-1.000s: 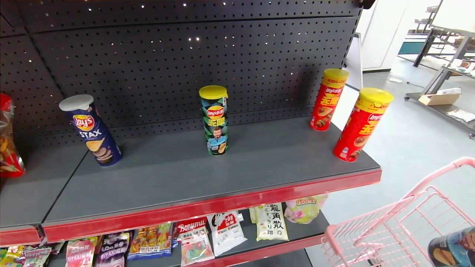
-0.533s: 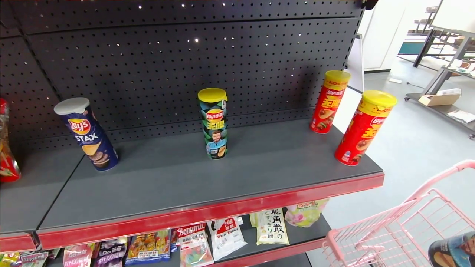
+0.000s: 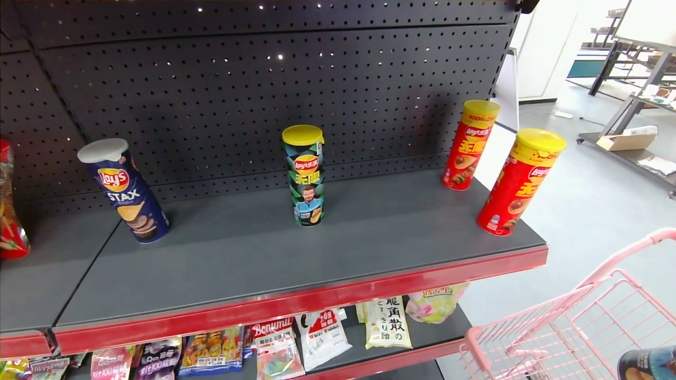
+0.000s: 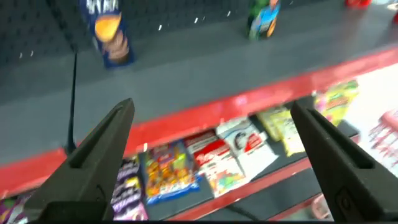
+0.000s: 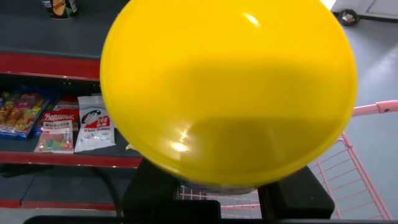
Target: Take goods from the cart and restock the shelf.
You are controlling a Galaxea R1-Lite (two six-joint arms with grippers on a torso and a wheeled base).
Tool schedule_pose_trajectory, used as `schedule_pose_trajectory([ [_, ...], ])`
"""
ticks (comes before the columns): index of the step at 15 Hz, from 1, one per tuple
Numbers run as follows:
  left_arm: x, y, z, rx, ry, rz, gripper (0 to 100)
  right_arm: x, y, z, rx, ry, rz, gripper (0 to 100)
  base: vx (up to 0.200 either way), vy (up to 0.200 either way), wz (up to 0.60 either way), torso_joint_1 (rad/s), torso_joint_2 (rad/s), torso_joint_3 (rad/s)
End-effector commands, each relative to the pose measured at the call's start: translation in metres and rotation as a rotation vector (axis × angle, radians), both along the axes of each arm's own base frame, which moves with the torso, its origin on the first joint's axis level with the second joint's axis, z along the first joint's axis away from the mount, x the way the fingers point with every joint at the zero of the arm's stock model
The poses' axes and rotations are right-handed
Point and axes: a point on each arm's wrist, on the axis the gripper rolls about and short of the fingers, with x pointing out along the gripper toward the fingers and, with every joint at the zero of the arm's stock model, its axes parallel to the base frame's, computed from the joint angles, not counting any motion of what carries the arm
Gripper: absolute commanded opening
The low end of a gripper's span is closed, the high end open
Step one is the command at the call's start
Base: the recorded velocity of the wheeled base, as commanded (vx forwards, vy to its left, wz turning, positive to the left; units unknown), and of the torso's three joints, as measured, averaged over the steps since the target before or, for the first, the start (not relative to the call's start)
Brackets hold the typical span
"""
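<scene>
**Left pincer (image 4: pixel 212 109) spread and empty; right pincer (image 5: pixel 227 198) pinching a chip can (image 3: pixel 647 364)**

In the head view, the shelf (image 3: pixel 296 253) carries a blue can (image 3: pixel 124 190) at 9 o'clock and a green can (image 3: pixel 307 177) near centre. A rear red can (image 3: pixel 470 145) and a front red can (image 3: pixel 520 182) stand toward 2 o'clock. The held chip can sits at 5 o'clock, over the pink wire cart (image 3: pixel 560 327). Its yellow lid (image 5: pixel 229 90) is smooth, glossy plastic, and the body is a tall, slick cylinder. As I judge it, the tube could twist or slide in the grip. It could also topple on the flat matte deck, or knock the front red can off the shelf's end.
</scene>
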Motion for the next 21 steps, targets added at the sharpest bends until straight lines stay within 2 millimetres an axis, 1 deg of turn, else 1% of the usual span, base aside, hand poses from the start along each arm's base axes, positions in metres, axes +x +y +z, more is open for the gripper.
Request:
schedule_pose_trajectory([
  [1,0.072,-0.007,0.106,-0.054,0.171,-0.085,100,-0.003,-0.001,-0.003,0.005,-0.015,-0.012,0,0.000,0.000,0.00,0.000,0.00,0.000],
  [2,0.103,-0.011,0.112,0.001,0.230,-0.128,100,-0.001,-0.001,-0.003,0.000,-0.002,-0.020,0,0.000,0.000,0.00,0.000,0.00,0.000],
  [3,0.130,-0.020,0.110,0.034,0.280,-0.227,100,0.002,0.000,-0.002,-0.003,0.012,-0.023,0,0.000,0.000,0.00,0.000,0.00,0.000],
  [4,0.166,-0.031,0.110,0.043,0.281,-0.319,100,0.003,0.001,0.000,-0.002,0.013,-0.022,0,0.000,0.000,0.00,0.000,0.00,0.000],
  [5,0.197,-0.043,0.109,0.055,0.261,-0.396,100,0.002,0.001,0.001,0.001,0.011,-0.017,0,0.000,0.000,0.00,0.000,0.00,0.000],
  [6,0.215,-0.054,0.108,0.063,0.244,-0.446,100,0.002,0.000,0.002,0.006,0.010,-0.017,0,0.000,0.000,0.00,0.000,0.00,0.000],
  [7,0.256,-0.068,0.106,0.059,0.247,-0.487,100,0.004,0.001,0.005,0.032,0.018,-0.016,0,0.000,0.000,0.00,0.000,0.00,0.000],
  [8,0.281,-0.079,0.103,0.054,0.262,-0.536,100,0.004,0.001,0.008,0.047,0.019,-0.017,0,0.000,0.000,0.00,0.000,0.00,0.000],
  [9,0.300,-0.089,0.101,0.051,0.262,-0.589,100,0.004,0.001,0.010,0.064,0.017,-0.023,0,0.000,0.000,0.00,0.000,0.00,0.000],
  [10,0.316,-0.105,0.100,0.052,0.257,-0.648,100,0.004,0.001,0.010,0.082,0.019,-0.027,0,0.000,0.000,0.00,0.000,0.00,0.000],
  [11,0.323,-0.114,0.097,0.054,0.259,-0.676,100,0.004,0.001,0.009,0.084,0.022,-0.029,0,0.000,0.000,0.00,0.000,0.00,0.000],
  [12,0.332,-0.122,0.091,0.056,0.270,-0.709,100,0.005,0.001,0.009,0.082,0.028,-0.028,0,0.000,0.000,0.00,0.000,0.00,0.000],
  [13,0.335,-0.125,0.088,0.060,0.268,-0.733,100,0.005,0.001,0.009,0.081,0.031,-0.028,0,0.000,0.000,0.00,0.000,0.00,0.000],
  [16,0.355,-0.131,0.067,0.127,0.259,-0.755,100,0.007,0.002,0.009,0.080,0.043,-0.028,0,0.000,0.000,0.00,0.000,0.00,0.000],
  [18,0.365,-0.135,0.067,0.133,0.231,-0.754,100,0.007,0.002,0.009,0.081,0.043,-0.036,0,0.000,0.000,0.00,0.000,0.00,0.000],
  [21,0.372,-0.137,0.072,0.134,0.206,-0.748,100,0.007,0.002,0.009,0.083,0.042,-0.046,0,0.000,0.000,0.00,0.000,0.00,0.000],
])
